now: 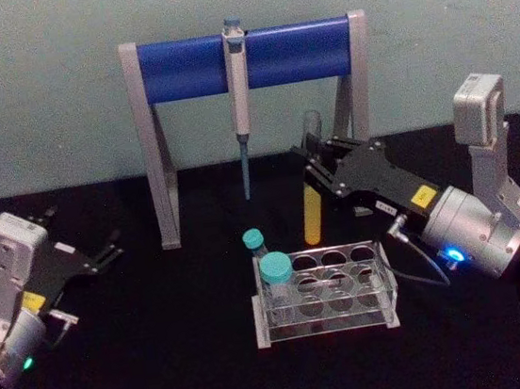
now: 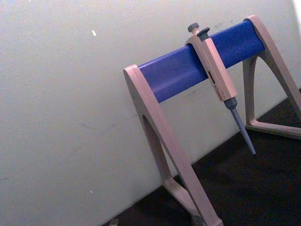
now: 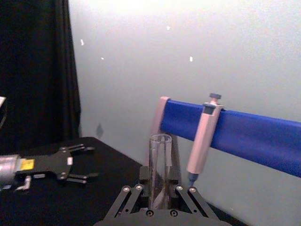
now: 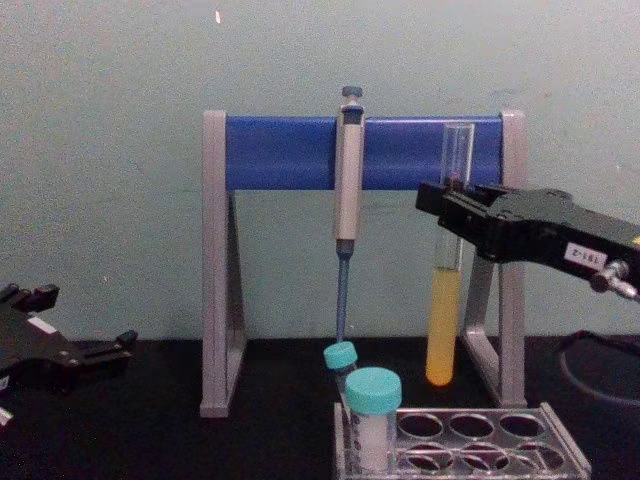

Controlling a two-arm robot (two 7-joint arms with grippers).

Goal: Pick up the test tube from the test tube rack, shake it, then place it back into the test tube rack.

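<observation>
- Yellow liquid fills the lower part of the test tube point(image 1: 312, 215), which hangs upright and clear of the test tube rack point(image 1: 331, 326), at about 12 o'clock from it in the head view.
- The right gripper point(image 1: 317, 170) reaches in from 3 o'clock, its jaws pinching the test tube on the clear glass above the liquid.
- The left gripper point(image 1: 105, 249) is parked low over the black surface point(image 1: 168, 376) at 9 o'clock from the rack, jaws spread and holding nothing.
- Two teal-capped tubes point(image 1: 275, 269) stand in the rack's 9 o'clock end; the other holes look free.
- Progress: the pick-up is done. Whether the shake is done cannot be told from one moment. Lowering the tube back into a hole is left.
</observation>
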